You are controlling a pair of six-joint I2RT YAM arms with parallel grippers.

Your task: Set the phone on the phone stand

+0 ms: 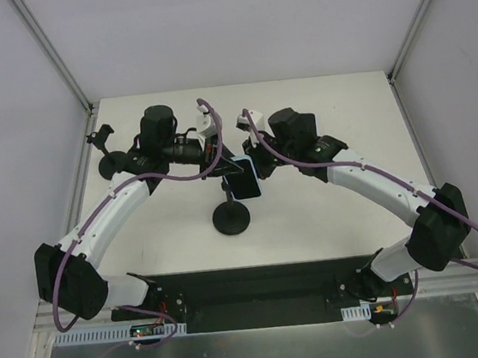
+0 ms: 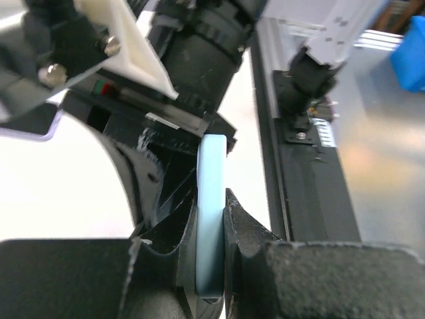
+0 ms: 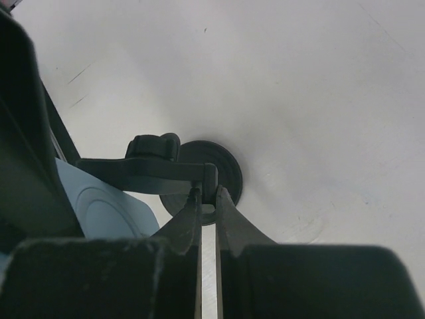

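Top external view, starting at the near edge: both arms are bolted to a black mounting plate (image 1: 251, 286) and arch in over the table (image 1: 331, 229), meeting above the phone stand (image 1: 230, 218) around the middle.

Left wrist cam makes it pretty clear what the left gripper (image 2: 214, 199) is doing. Its fingers are pinched tight on the thin edge of the light blue phone (image 2: 211, 166), holding it up off the surface right by the stand's head. Right wrist cam shows the right gripper (image 3: 207, 194) squeezed narrow on the stand's black clamp arm (image 3: 146, 167), with the round base (image 3: 229, 169) on the table beyond it.

So I'd call this the seating step: one claw steadies the holder while the other feeds the phone in. I can't tell from any view whether the phone is actually in the cradle yet. The next move probably needs the phone squared up with the clamp and settled in before the left lets go. If the right lets go early, the stand could tip.

Further back, a second black stand (image 1: 114, 163) sits near the far-left corner. The table is plain matte white, and the room is just white panels with aluminium frame posts (image 1: 52, 53) running to the far corners.
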